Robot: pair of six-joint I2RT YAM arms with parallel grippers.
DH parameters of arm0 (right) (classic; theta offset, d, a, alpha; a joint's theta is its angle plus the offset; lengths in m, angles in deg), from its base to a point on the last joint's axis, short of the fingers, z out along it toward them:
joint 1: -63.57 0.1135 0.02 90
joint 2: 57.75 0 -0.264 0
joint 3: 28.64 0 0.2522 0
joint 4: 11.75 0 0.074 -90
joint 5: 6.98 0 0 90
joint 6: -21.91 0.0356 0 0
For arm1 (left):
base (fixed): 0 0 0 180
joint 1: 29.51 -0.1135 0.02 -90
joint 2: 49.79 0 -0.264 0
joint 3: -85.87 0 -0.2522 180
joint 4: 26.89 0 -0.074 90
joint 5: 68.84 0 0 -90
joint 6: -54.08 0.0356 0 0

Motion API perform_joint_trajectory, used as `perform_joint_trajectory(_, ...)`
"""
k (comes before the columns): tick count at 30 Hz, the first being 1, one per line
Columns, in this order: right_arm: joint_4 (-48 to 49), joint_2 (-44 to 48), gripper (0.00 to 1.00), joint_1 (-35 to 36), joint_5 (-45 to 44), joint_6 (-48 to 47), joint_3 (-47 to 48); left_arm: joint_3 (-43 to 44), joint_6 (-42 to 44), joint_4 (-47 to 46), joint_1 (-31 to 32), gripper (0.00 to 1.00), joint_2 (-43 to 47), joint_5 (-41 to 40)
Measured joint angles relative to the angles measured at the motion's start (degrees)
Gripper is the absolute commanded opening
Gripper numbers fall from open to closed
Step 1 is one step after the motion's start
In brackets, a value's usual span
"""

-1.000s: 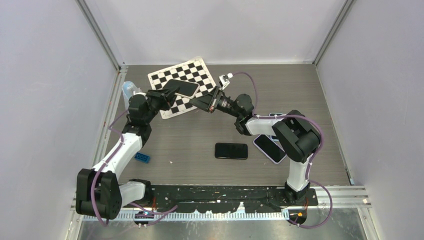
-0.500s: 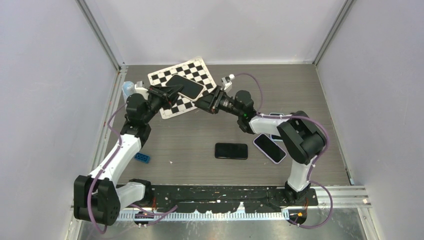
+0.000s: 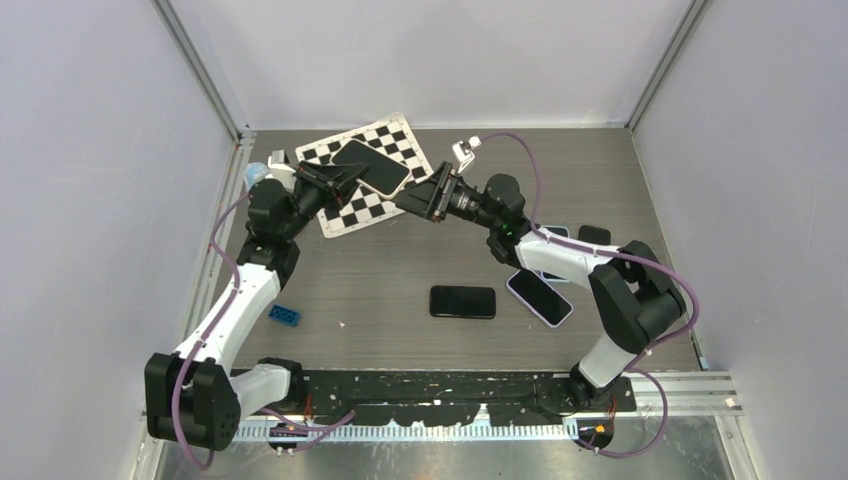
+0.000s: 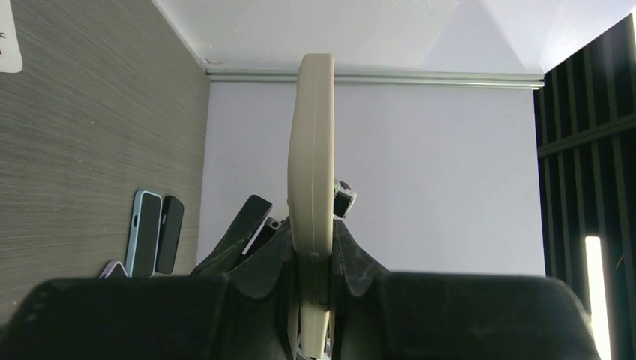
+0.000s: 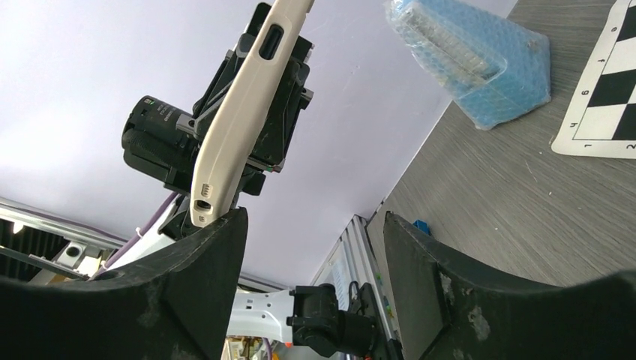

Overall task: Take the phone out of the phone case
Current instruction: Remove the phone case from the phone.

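- A grey wood-grain table (image 3: 400,265) sits between plain white walls, with a checkerboard (image 3: 395,140) lying at its far side.
- The phone (image 3: 372,167) sits in its beige case (image 4: 311,150), held in the air above the checkerboard.
- The left gripper (image 3: 325,180) pinches the case by the middle of one long side, its fingers (image 4: 352,262) pressed against both flat sides.
- The right gripper (image 3: 415,200) faces one end of the case with its jaws spread wide and nothing held.
- In the right wrist view that end of the case lies close by one finger (image 5: 202,270). Whether they touch cannot be told.
- A black phone (image 3: 463,301) lies flat mid-table, and a lilac phone (image 3: 540,297) lies just to its right.
- A blue brick (image 3: 284,316) lies near the left arm.
- A blue bubble-wrap pack (image 5: 472,52) rests by the left wall, beside the checkerboard.
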Motion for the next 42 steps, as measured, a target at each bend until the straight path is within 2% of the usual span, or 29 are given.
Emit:
perform_joint_trajectory(7, 1.0, 0.1, 0.77, 0.1, 0.7, -1.6, -1.3, 0.0, 1.4, 0.1, 0.0, 0.00, -0.2, 0.1)
perform_joint_trajectory(11, 1.7, 1.0, 0.83, 0.4, 4.1, -4.8, -3.3, 0.2, 4.5, 1.6, -0.1, 0.00, -1.4, 0.6)
perform_joint_trajectory(18, 4.0, 5.1, 0.84, -2.0, 11.3, -5.9, -3.8, 4.5, 13.7, 3.4, -1.6, 0.00, -4.8, 8.2)
perform_joint_trajectory(22, 6.0, 5.3, 0.80, -6.3, 12.0, -2.4, -3.9, 8.1, 19.9, 3.7, -2.2, 0.00, -5.6, 14.8)
perform_joint_trajectory(29, 7.1, 4.8, 0.53, -8.9, 13.2, 3.2, -3.7, 10.9, 25.6, 2.5, -2.3, 0.00, -6.6, 26.7)
perform_joint_trajectory(31, 7.5, 4.2, 0.49, -8.8, 14.1, 4.2, -3.3, 10.9, 26.4, 2.3, -2.3, 0.00, -7.1, 29.2)
perform_joint_trajectory(42, 14.2, 2.3, 0.49, -7.7, 20.9, 9.8, -1.3, 11.0, 26.7, 1.7, -2.3, 0.00, -7.4, 33.3)
